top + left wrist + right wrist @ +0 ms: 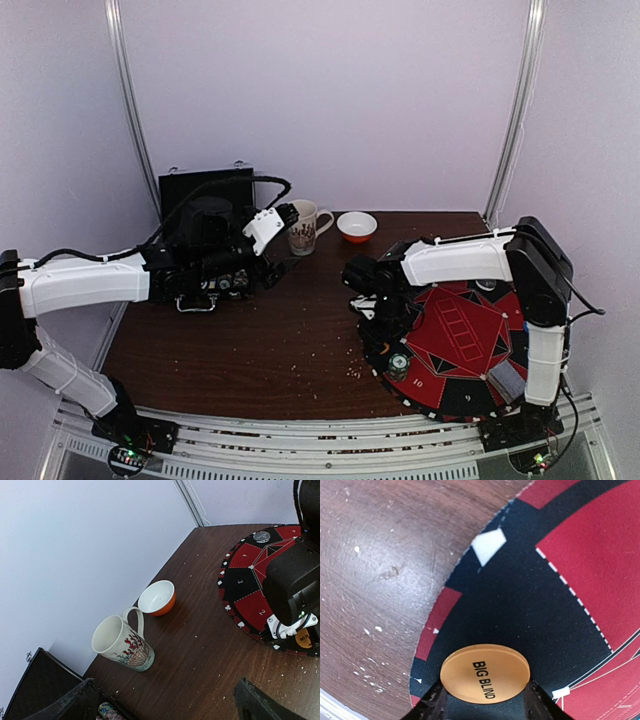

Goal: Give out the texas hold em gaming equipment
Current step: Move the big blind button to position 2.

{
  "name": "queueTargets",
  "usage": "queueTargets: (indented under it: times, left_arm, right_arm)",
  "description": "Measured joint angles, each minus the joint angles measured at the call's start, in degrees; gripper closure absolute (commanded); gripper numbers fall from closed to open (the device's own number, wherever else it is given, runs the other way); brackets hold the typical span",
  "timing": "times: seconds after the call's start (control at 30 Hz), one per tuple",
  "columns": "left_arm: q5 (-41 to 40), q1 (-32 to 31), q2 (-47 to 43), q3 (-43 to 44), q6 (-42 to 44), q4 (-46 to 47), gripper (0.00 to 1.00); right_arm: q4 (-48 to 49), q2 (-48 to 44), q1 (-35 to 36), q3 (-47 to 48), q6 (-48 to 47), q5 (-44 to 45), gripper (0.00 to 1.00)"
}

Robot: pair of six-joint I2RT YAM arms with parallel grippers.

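Note:
An orange disc marked BIG BLIND (485,674) sits between my right gripper's (485,692) two fingers, low over the black left edge of the red-and-black poker mat (520,595). It also shows in the left wrist view (303,638). My right gripper (384,316) is shut on it. A green-white disc (398,365) and a grey deck (505,381) lie on the mat (455,335). A grey disc (261,536) lies at the mat's far edge. My left gripper (287,214) is open and empty, above the table by the mug (122,644), fingers (75,700) wide apart.
A black open case (205,235) stands at the back left, with a patterned item (107,711) at its edge. The orange-and-white bowl (357,226) stands beside the mug (303,226) at the back. Crumbs are scattered on the brown table (250,350).

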Motion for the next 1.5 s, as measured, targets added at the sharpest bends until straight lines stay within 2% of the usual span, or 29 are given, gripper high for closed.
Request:
queueTargets:
  times: [0.1, 0.3, 0.63, 0.97, 1.07, 1.3, 1.5]
  left_arm:
    - [0.0, 0.0, 0.0, 0.0, 0.0, 0.0, 0.02]
    - [0.0, 0.0, 0.0, 0.0, 0.0, 0.0, 0.02]
    - [0.0, 0.0, 0.0, 0.0, 0.0, 0.0, 0.02]
    - [0.0, 0.2, -0.3, 0.0, 0.1, 0.0, 0.02]
    - [0.0, 0.3, -0.3, 0.0, 0.1, 0.0, 0.02]
    - [0.0, 0.4, -0.3, 0.0, 0.1, 0.0, 0.02]
    - [0.0, 0.5, -0.3, 0.0, 0.1, 0.0, 0.02]
  right_arm:
    - [-0.1, 0.1, 0.2, 0.1, 0.9, 0.4, 0.57]
    - [-0.9, 3.2, 0.1, 4.9, 2.3, 2.5, 0.62]
    - [2.4, 10.1, -4.5, 15.3, 5.6, 6.4, 0.63]
    - [2.9, 11.6, -6.0, 17.6, 6.7, 6.8, 0.63]
    - [3.2, 11.4, -6.0, 17.2, 6.8, 6.8, 0.61]
    - [3.7, 10.6, -6.5, 16.2, 5.4, 6.4, 0.47]
    - [1.8, 10.7, -7.0, 21.1, 3.2, 6.5, 0.38]
